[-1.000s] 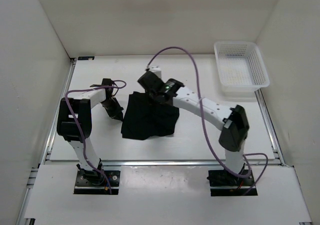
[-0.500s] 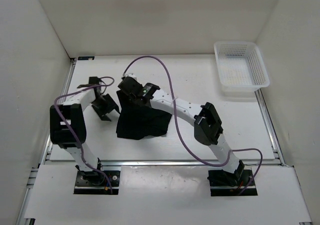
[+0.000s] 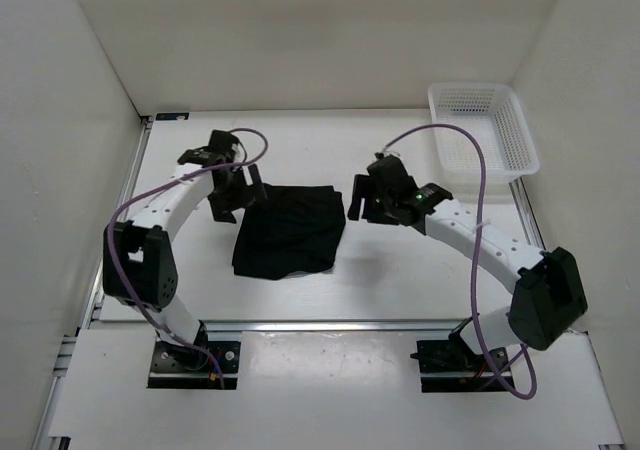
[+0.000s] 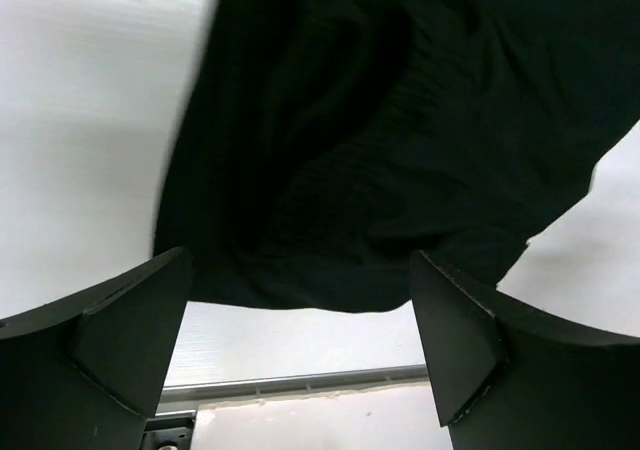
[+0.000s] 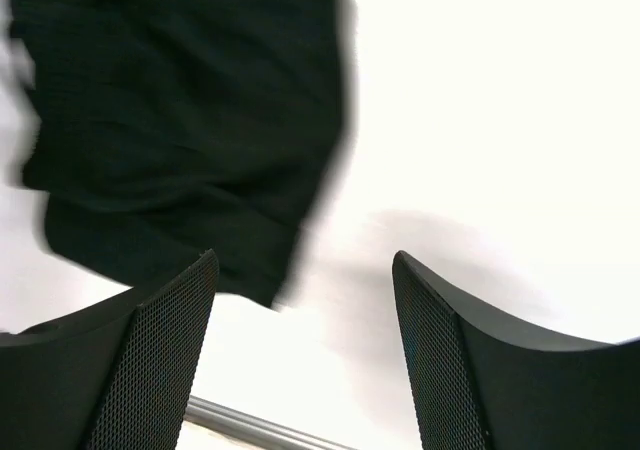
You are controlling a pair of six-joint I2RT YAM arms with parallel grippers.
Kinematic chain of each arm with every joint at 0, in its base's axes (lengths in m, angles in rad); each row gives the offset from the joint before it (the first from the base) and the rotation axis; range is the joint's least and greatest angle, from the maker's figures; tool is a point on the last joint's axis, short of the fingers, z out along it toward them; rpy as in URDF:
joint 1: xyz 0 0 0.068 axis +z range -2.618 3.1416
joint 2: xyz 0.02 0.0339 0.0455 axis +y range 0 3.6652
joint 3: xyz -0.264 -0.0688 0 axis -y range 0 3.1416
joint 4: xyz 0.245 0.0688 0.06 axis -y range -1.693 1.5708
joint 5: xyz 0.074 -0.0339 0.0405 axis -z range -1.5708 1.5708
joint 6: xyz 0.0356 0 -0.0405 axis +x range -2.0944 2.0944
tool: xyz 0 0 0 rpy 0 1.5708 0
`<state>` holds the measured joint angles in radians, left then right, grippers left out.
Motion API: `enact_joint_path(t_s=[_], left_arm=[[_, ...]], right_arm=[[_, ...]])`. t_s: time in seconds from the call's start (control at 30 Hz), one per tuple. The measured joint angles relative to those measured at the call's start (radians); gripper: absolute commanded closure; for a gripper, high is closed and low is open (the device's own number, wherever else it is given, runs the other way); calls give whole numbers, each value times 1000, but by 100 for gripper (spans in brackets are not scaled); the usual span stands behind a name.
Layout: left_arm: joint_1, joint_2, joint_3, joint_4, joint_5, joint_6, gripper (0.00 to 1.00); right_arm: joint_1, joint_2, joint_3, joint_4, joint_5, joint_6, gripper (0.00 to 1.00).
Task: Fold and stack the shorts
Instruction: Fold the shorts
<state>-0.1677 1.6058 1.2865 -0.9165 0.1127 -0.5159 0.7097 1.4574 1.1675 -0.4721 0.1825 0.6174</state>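
Note:
The black shorts (image 3: 290, 230) lie folded into a compact, roughly square bundle at the middle of the table, rumpled along the near edge. My left gripper (image 3: 240, 192) hovers at their far-left corner, open and empty. In the left wrist view the shorts (image 4: 380, 140) fill the upper part and the left gripper (image 4: 300, 345) spreads wide over bare table. My right gripper (image 3: 360, 202) hangs just right of the bundle, open and empty. In the right wrist view the shorts (image 5: 180, 120) lie blurred at the upper left, beyond the right gripper (image 5: 300, 355).
A white mesh basket (image 3: 482, 135) stands at the far right corner. White walls close in the table on three sides. A metal rail (image 3: 320, 323) runs along the near edge in front of both arm bases.
Both grippers have opened. The right arm swept left over the shorts, then pulled back to their right side. The left gripper moved from the left up to the far-left corner. The bundle looks squarer.

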Motion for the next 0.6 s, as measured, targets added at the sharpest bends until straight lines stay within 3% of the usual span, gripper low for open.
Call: enact_joint_path(t_s=[0.17,0.23,0.27,0.3,0.4,0.43,0.6], left_arm=[[-118,147,46,-7,-47,5,0],[-130,216,60,-8,-63,3,5],[-132,242,62,-8,-69,2,13],[-135,266,63,-12,-74,0,37],[-142,288,68,-24,-81,-4,82],[-143,282,74,-31,-84,-8,90],[-151,232,130,-80,-98,-4,90]], right_arm=[[-58,-82,-135,-25,-18,37,24],[-65,-98,-148,-33,-26,43,24],[-67,-106,-151,-36,-29,46,24],[-70,-115,-151,-37,-29,50,24],[-82,-146,-151,-41,-29,55,24],[-88,-157,-151,-43,-29,56,24],[-118,-188,-157,-47,-28,56,24]])
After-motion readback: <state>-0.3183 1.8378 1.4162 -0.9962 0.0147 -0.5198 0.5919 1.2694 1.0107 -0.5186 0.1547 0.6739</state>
